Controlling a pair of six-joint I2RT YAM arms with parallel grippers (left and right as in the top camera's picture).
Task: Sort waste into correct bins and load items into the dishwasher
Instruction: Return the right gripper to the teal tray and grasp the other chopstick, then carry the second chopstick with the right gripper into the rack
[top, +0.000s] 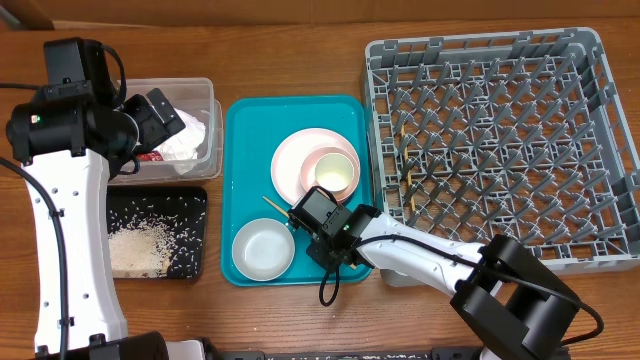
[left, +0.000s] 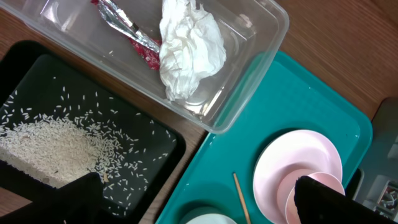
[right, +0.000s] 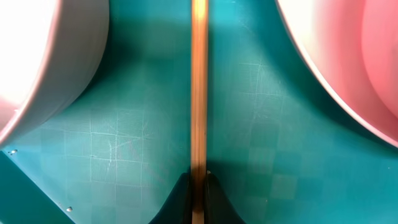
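At the upper left of the overhead frame, the left gripper hung spread and empty over the clear tub, which held the tissue and wrapper. Rice lay in the black tray below. At centre, on the teal tray, the right gripper pinched the chopstick between the bowl and the pink plates. A good lift would probably rise straight, clearing both rims, before swinging right to the dish rack.
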